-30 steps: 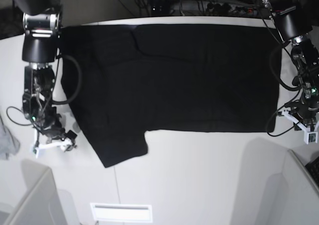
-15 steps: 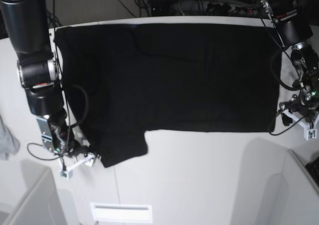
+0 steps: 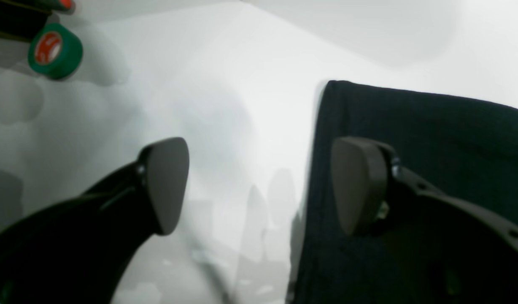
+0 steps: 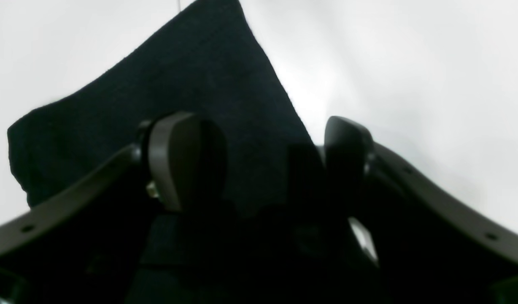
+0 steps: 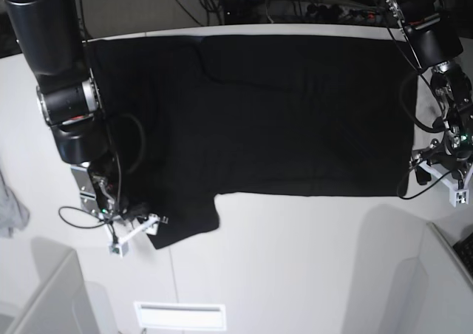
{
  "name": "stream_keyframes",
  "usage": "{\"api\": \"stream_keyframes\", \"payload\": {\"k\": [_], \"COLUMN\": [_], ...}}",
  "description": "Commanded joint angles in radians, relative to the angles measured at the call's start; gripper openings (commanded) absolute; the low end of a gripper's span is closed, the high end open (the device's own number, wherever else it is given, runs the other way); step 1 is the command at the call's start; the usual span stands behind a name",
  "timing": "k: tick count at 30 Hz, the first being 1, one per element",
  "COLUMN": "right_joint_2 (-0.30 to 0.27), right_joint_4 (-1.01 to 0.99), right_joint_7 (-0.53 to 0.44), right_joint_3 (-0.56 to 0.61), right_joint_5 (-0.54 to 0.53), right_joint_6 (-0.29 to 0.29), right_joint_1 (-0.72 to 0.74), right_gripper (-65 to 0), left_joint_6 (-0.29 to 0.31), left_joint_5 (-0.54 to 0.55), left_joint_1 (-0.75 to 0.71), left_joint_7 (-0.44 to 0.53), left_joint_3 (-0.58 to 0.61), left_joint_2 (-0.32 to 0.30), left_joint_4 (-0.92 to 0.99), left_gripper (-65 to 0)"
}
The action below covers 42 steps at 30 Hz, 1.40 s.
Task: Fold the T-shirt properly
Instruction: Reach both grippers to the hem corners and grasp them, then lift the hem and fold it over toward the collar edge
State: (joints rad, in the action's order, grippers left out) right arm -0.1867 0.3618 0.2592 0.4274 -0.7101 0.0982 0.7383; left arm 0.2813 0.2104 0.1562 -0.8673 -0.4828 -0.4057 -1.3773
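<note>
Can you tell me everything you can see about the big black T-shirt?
The T-shirt is plain black cloth, spread flat on the white table, and no print shows. One short sleeve sticks out toward the front left corner. A few soft creases cross the upper part. The right gripper sits at that sleeve with jaws open, one over the cloth. The left gripper straddles the shirt's hem edge, also open. Neither has pinched it yet.

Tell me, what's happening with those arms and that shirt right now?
Both grippers open. Right gripper straddles sleeve corner; left gripper at hem edge. T-shirt flat, unfolded. Nothing in the way.
</note>
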Motion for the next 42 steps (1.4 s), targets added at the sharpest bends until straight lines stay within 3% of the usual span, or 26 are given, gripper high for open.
{"api": "stream_keyframes", "payload": {"k": [1, 7, 16, 22, 30, 32, 34, 38, 42], "right_joint_2": [-0.006, -0.006, -0.006, -0.006, -0.006, -0.006, -0.006, -0.006, -0.015], "right_joint_4": [0.007, 0.006, 0.006, 0.006, 0.006, 0.006, 0.006, 0.007, 0.055], "right_joint_7": [0.025, 0.025, 0.027, 0.059, 0.059, 0.059, 0.059, 0.053, 0.021], "right_joint_3": [-0.002, -0.003, -0.003, -0.003, -0.003, -0.003, -0.003, -0.009, -0.011], "right_joint_5": [-0.007, -0.007, -0.009, -0.009, -0.009, -0.009, -0.009, -0.009, -0.009], "right_joint_6": [0.002, -0.002, -0.005, -0.005, -0.005, -0.005, -0.005, -0.005, -0.005], "right_joint_1": [0.008, -0.006, -0.007, -0.007, -0.006, -0.007, -0.009, -0.033, -0.076], "right_gripper": [-30.8, -65.0, -65.0, -65.0, -65.0, -65.0, -65.0, -65.0, -65.0], "left_joint_6": [-0.004, -0.004, -0.006, -0.007, -0.007, -0.007, -0.007, -0.007, -0.007], "left_joint_5": [0.002, -0.002, -0.001, -0.006, -0.007, -0.002, -0.009, -0.001, -0.006], "left_joint_1": [0.024, 0.107, 0.227, 0.297, 0.296, 0.293, 0.291, 0.285, 0.243], "left_joint_7": [0.023, 0.067, 0.208, 0.294, 0.329, 0.329, 0.329, 0.329, 0.329], "left_joint_3": [-0.003, 0.005, 0.117, 0.123, 0.124, 0.126, 0.126, 0.126, 0.126], "left_joint_2": [-0.02, -0.003, 0.009, 0.011, 0.031, 0.043, 0.049, 0.063, 0.078], "left_joint_4": [0.003, 0.174, 0.422, 0.611, 0.642, 0.643, 0.643, 0.637, 0.573], "left_gripper": [-14.0, -14.0, -14.0, -14.0, -15.1, -21.7, -32.7, -63.7, -65.0]}}
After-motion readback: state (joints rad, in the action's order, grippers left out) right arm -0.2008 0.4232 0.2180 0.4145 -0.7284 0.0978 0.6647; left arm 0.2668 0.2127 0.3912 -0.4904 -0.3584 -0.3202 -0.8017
